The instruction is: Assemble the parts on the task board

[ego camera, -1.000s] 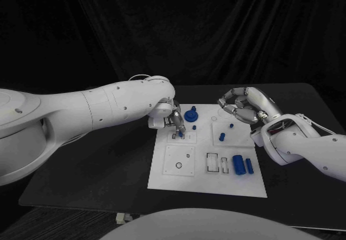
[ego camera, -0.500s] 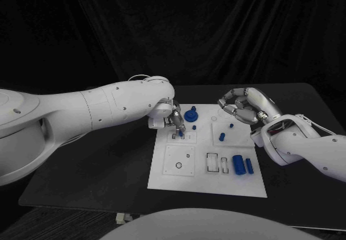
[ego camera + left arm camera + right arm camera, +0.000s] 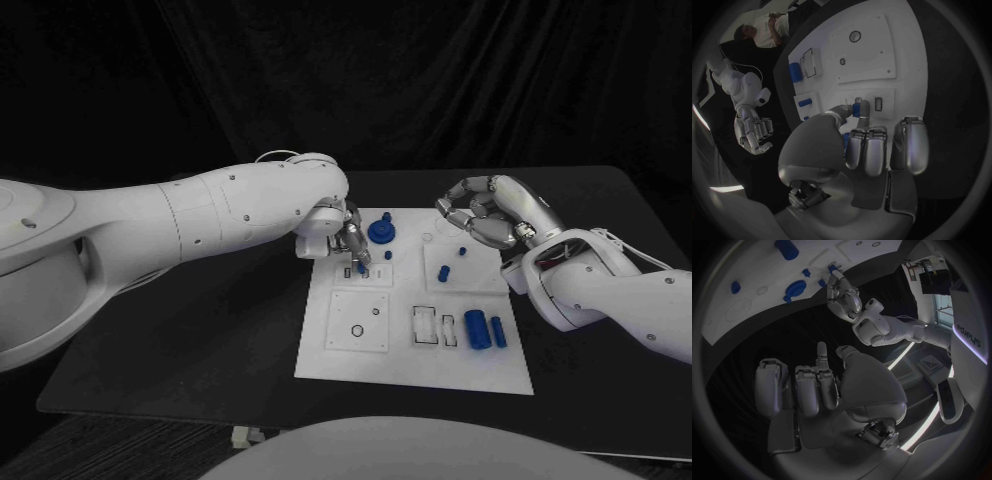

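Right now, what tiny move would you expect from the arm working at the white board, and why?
Probably press straight down: the left hand pinches a small blue part at a slot on the task board, seemingly not fully seated. The right hand hovers curled, holding nothing.

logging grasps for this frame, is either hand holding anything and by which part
The left hand pinches a small blue part by its upper end between thumb and fingertip, over the task board. The right hand holds nothing, its fingers curled in.
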{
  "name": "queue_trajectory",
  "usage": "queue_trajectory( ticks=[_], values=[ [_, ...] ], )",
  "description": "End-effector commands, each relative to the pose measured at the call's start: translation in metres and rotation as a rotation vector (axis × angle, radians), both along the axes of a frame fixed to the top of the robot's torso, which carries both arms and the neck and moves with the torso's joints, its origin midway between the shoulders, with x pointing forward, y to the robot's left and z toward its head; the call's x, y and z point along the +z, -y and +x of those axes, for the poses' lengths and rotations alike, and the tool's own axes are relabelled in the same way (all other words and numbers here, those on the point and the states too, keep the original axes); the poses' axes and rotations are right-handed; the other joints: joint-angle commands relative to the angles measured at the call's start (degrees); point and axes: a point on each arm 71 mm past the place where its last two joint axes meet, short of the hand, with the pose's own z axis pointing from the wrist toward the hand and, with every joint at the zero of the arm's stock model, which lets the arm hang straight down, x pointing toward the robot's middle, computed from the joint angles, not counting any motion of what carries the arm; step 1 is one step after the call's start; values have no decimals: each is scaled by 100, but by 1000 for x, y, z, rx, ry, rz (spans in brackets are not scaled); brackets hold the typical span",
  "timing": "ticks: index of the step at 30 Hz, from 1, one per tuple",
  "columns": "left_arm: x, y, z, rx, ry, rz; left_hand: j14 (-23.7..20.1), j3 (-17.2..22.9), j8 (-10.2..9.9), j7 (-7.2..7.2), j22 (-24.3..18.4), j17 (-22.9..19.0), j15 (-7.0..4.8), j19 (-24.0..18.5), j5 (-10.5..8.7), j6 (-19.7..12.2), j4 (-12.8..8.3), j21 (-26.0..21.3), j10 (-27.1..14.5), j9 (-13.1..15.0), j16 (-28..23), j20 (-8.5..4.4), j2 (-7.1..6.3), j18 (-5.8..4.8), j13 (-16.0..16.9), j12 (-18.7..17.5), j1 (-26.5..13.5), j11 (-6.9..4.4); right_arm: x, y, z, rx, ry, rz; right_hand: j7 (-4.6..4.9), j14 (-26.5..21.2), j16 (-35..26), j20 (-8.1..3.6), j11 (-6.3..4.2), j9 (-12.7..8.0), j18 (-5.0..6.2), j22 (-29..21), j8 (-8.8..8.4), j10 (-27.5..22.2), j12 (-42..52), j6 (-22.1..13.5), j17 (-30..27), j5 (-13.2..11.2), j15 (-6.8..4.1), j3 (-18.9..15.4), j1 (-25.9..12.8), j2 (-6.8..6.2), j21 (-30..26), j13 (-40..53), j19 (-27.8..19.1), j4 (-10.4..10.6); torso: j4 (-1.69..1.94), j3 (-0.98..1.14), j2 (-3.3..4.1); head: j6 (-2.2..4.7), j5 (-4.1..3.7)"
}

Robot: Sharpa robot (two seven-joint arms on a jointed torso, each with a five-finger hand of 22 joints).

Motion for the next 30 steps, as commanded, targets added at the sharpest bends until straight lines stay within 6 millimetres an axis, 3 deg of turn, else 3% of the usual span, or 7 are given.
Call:
queue_trajectory(
  ticks=[1, 30],
  values=[
    [1, 0, -1, 12, -6, 17, 595, 807, 19, -91, 1151, 1510, -5, 245, 17, 68, -782, -13, 597, 4, 37, 6, 54, 8, 1508, 20, -20, 9, -1, 0, -1, -6, -10, -7, -10, 605, 15, -24, -24, -6, 27, 1172, 23, 616, 15, -16, 1509, -35, -22, 36, 57, -15, -19, 1507, 55, -13, 0, 0, -1, 1, 5],
    [0, 4, -4, -3, -9, 4, 595, 831, 22, -95, 1144, 1510, -9, 237, 15, 76, -782, -45, 597, 9, 37, 3, 45, 13, 1508, 20, -37, 4, -2, 0, 0, -9, -21, -11, -9, 605, 15, -24, -24, -7, 29, 1168, 26, 616, 15, -17, 1509, -36, -22, 38, 66, -19, -27, 1507, 50, -13, 1, 1, 2, 1, 1]
  ],
)
